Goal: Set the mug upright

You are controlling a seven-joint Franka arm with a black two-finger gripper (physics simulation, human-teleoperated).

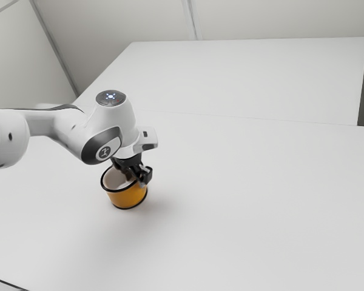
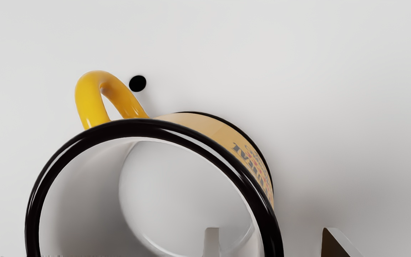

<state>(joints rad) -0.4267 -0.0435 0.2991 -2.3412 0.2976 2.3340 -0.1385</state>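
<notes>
The orange-yellow mug (image 1: 126,197) stands on the table in the exterior view, black rim and white inside facing up; whether it leans slightly I cannot tell. My gripper (image 1: 138,178) reaches down over its rim at the exterior view's right side of the mug. In the wrist view the mug (image 2: 205,126) shows its open mouth, yellow handle and printed side. The gripper (image 2: 273,242) is open there, straddling the mug's wall: one finger inside the mouth, the other outside, with gaps to the wall.
The white table (image 1: 249,206) spreads out around the mug, with another pale surface (image 1: 249,79) behind it. A small black spot (image 2: 137,83) lies beside the handle. A dark-edged object (image 1: 6,285) pokes in at the exterior view's lower left corner.
</notes>
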